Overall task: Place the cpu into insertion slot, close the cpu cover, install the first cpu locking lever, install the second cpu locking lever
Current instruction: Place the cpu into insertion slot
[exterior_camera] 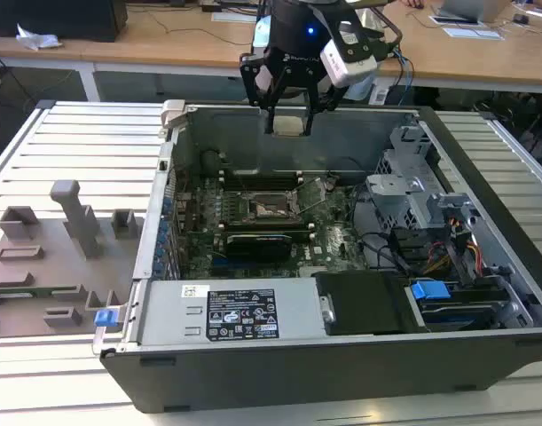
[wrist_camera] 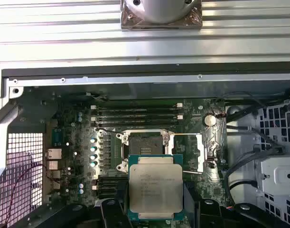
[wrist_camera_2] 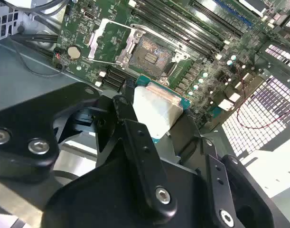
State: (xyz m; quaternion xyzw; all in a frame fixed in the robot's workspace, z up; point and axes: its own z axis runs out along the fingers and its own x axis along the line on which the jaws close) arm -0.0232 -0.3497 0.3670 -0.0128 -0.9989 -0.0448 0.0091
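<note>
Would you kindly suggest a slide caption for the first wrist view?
Tool grips the cpu above the open, empty insertion slot.

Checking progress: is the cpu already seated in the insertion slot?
No, the gripper holds the cpu clear of the empty insertion slot.

The cpu, a flat square chip, has a silvery-grey metal top with fine dark print and a teal-green rim. The square insertion slot is black-framed around a grey pin field, speckled paler at its middle. The thin metal cpu cover is dull silver. The flat circuit board is deep green, crossed by long black memory slots. The jointed gripper is matt black. The ribbed metal table is pale grey, striped
</note>
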